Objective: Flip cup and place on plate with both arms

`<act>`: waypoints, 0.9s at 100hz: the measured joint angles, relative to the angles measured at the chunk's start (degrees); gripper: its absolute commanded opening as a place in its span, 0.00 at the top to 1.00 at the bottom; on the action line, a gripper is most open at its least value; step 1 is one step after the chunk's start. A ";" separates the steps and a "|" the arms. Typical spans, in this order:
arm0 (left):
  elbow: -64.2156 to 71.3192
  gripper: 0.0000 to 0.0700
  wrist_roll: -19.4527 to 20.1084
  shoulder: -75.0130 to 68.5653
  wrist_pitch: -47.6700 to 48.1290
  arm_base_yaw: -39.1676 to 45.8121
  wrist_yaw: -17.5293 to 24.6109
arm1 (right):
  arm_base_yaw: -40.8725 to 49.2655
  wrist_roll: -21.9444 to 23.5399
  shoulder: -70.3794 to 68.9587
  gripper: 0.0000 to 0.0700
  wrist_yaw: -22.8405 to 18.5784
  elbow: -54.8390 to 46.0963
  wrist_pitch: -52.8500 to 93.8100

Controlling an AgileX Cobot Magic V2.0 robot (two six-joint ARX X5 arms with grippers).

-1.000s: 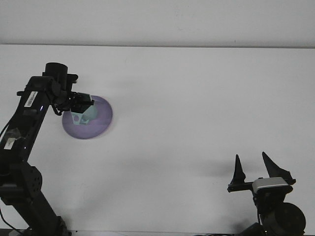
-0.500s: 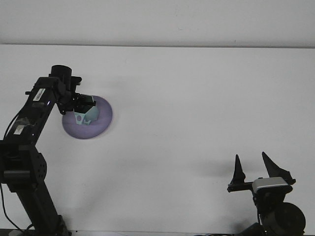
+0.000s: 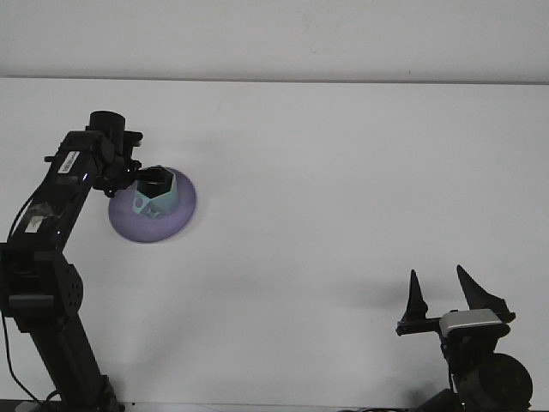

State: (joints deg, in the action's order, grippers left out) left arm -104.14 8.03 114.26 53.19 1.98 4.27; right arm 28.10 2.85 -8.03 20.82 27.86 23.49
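Observation:
A pale green cup (image 3: 161, 199) stands on the purple plate (image 3: 176, 221) at the left of the table, its dark mouth facing up toward the camera and its handle toward the lower left. My left gripper (image 3: 137, 178) is right against the cup's left side at rim height, dark against the dark mouth, so its hold is unclear. My right gripper (image 3: 442, 296) rests at the bottom right near the front edge, far from the plate. It points level toward the back of the table, open, with nothing between its fingers.
The left arm (image 3: 60, 197) rises along the left edge from its base at the bottom left. The white table (image 3: 343, 189) stretches between the plate and the right gripper.
The left arm's upper links swung a little rightward a second ago. Since then the cup has come upright on the plate, its dark mouth now showing. The right arm has not moved.

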 measured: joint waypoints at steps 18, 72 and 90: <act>-3.02 0.24 -0.61 -6.38 2.10 0.44 0.24 | 0.00 0.00 0.00 0.25 0.00 0.00 0.00; 0.17 0.98 -4.11 -40.57 2.67 2.38 0.39 | 0.00 0.00 0.00 0.50 0.02 0.00 0.00; 17.57 0.98 -4.13 -52.35 -7.63 2.34 0.39 | 0.00 0.00 0.00 1.00 0.02 0.00 -0.11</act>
State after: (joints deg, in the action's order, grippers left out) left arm -86.56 3.90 61.91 45.56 4.32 4.67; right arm 28.10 2.85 -8.03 20.84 27.86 23.38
